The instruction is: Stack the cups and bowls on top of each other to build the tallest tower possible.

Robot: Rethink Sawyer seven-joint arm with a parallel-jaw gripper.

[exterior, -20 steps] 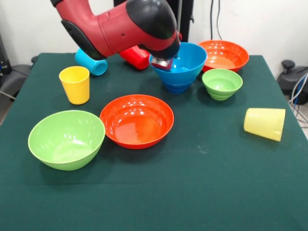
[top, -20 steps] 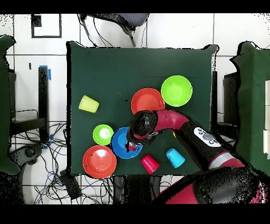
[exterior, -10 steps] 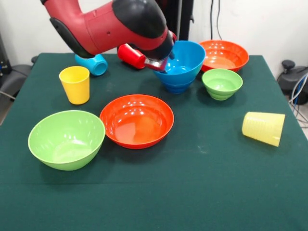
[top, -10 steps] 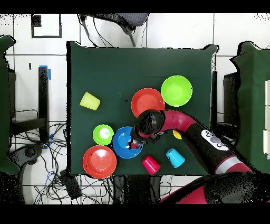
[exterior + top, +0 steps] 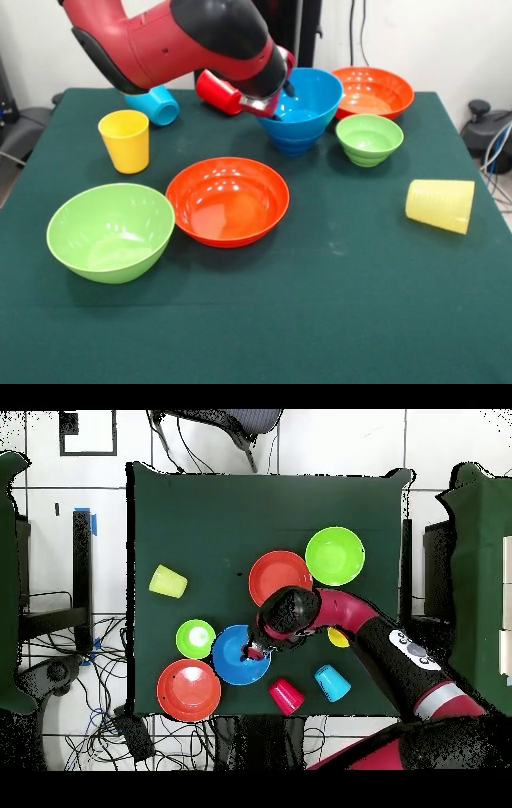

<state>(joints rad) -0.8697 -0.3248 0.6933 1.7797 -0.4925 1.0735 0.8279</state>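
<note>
My gripper (image 5: 270,108) is open at the left rim of the big blue bowl (image 5: 308,100), which stands slightly tilted at the back; in the overhead view the gripper (image 5: 255,652) is at the bowl's (image 5: 232,656) right rim. One orange-red bowl (image 5: 228,200) sits mid-table and the other (image 5: 372,90) at the back right. The big green bowl (image 5: 110,230) is front left and the small green bowl (image 5: 369,138) is right of the blue one. The yellow cup (image 5: 124,140) stands upright. The light blue cup (image 5: 156,104), red cup (image 5: 218,90) and ribbed pale yellow cup (image 5: 440,205) lie on their sides. A small dark blue bowl shows under the big blue one.
The red and black arm (image 5: 172,40) reaches over the back left of the green table (image 5: 336,320), partly covering the red and light blue cups. In the overhead view chairs and cables surround the table (image 5: 200,514).
The arm has swung toward the picture's left in the front view, and the gripper has shifted to the blue bowl's left rim. The bowl has tipped slightly. The pale yellow cup rocked a little.
</note>
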